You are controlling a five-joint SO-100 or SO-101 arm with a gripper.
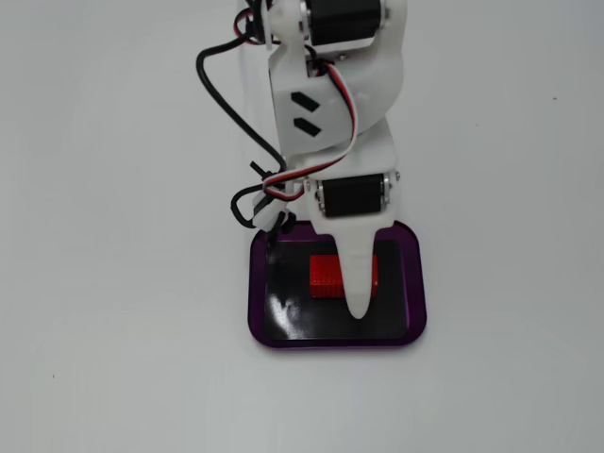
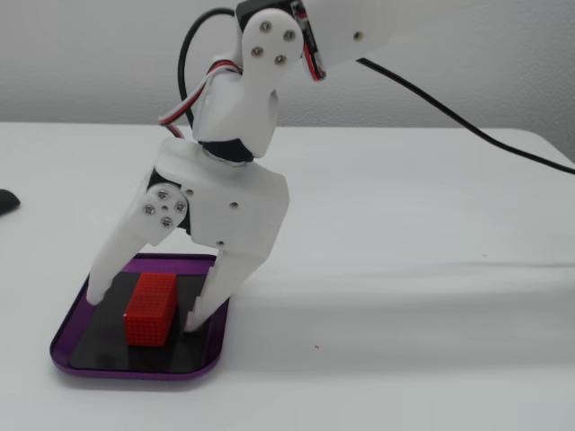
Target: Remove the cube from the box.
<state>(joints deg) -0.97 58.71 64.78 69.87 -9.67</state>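
The red cube lies on the black floor of the purple-rimmed box. It also shows in another fixed view, in the box. My white gripper is open and reaches down into the box. One finger is on the cube's left and the other on its right, the cube between them, neither finger visibly pressing it. From above, one finger covers the cube's right part.
The box sits on a plain white table. Black and coloured cables hang beside the arm. A dark object lies at the left edge of the table.
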